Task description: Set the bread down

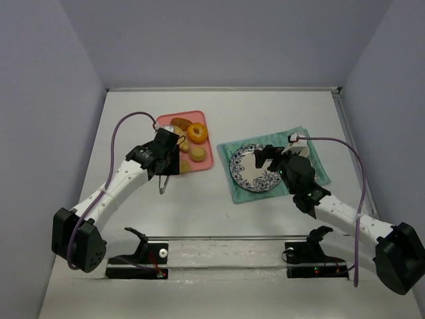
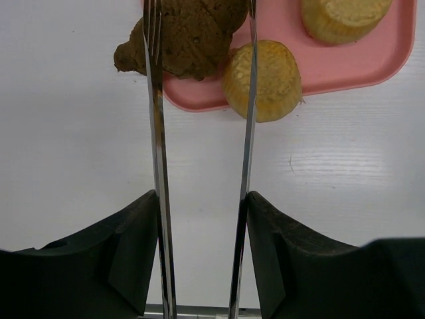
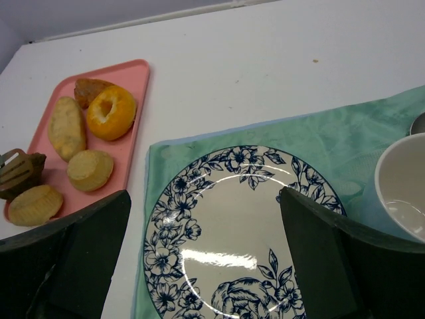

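**While Tongs Reach a Brown Bread, Right Gripper Hangs Over the Plate**

Where the pink tray (image 2: 345, 73) meets the white table (image 1: 199, 212), the left gripper (image 2: 202, 206) pinches a pair of metal tongs (image 2: 157, 133), one finger pressed on the outside of each arm. The tongs' tips reach the dark brown bread (image 2: 189, 36), which sits at the tray's edge with part of it past the rim. Whether it rests there or is lifted cannot be told. A round yellow bun (image 2: 262, 80) lies just beside it, touching the right tong arm. Well apart, the right gripper (image 3: 204, 196) hangs with its jaws spread wide and holding nothing, above a blue-flowered plate (image 3: 226, 226) on a green cloth (image 3: 319, 133), near a white cup (image 3: 405, 179).
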Motion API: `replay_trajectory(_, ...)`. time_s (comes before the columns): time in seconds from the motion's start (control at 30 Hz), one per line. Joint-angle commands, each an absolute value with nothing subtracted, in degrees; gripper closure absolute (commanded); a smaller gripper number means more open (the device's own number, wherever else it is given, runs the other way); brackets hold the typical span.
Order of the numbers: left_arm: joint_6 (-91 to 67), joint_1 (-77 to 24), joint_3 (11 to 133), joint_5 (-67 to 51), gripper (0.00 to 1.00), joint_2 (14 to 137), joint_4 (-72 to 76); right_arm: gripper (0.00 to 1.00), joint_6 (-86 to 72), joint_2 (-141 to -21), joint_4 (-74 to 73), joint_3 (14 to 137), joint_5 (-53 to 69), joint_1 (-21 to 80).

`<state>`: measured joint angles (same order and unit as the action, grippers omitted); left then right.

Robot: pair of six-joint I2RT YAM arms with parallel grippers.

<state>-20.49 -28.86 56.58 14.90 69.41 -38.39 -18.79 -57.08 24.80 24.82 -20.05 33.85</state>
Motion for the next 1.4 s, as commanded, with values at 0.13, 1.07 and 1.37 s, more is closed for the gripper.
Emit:
replay_trajectory(0.13,-15.12,-29.27,60.73,14.41,0.37,72.95,-40.08,0.0,-17.58,-57.39,26.46,27.07,-21.53,34.19)
replay_trajectory(1.07,-19.16,-31.9,65.65,21.27,0.5,83.49,-48.87,0.0,-17.4,-58.1,26.54,27.33,-22.5,34.19)
replay_trajectory(1.37,-18.72,-33.13,68.9,22.15,0.79,82.88,-49.83,0.0,-17.58,-57.92,26.54,27.25,-22.5,34.19)
